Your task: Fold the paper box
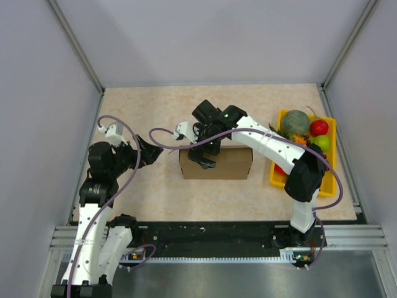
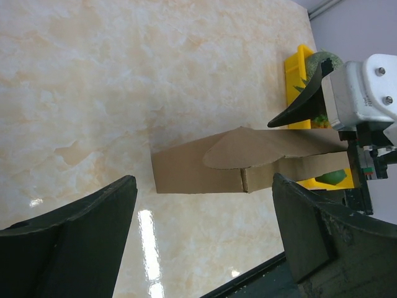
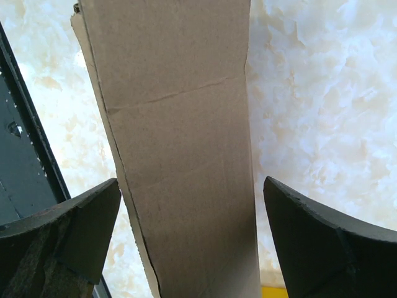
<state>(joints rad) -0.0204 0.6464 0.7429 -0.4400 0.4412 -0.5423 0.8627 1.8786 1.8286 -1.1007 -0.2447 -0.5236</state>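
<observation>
Directly under the spread right gripper (image 3: 192, 208), paper box (image 1: 228, 165), left gripper (image 1: 154, 151) spread, just beside.

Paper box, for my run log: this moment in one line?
paper box: formed carton | left gripper: open, apart | right gripper: open, astride it

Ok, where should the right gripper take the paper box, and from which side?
Pinch the paper box across its narrow width, from above. The right gripper hangs open over it, a finger each side, and its long walls look parallel, so the grip should hold.
</observation>
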